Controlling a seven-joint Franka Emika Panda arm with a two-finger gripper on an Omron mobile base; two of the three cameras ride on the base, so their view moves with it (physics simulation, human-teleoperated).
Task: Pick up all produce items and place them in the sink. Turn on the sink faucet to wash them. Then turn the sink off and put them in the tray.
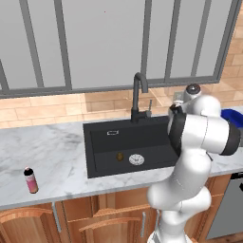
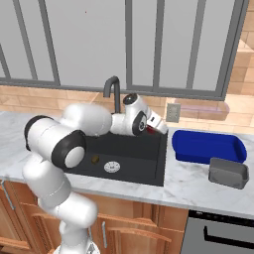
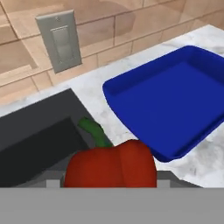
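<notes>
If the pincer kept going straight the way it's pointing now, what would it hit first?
Probably the marble counter between the sink and the blue tray. The pincer holds a red pepper; depth is uncertain.

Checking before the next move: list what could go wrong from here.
The gripper carries the red pepper near the sink corner, short of the blue tray; a slip might land it on the counter. The olive ball sits in the basin and may get forgotten. The faucet stands close to the arm.
</notes>
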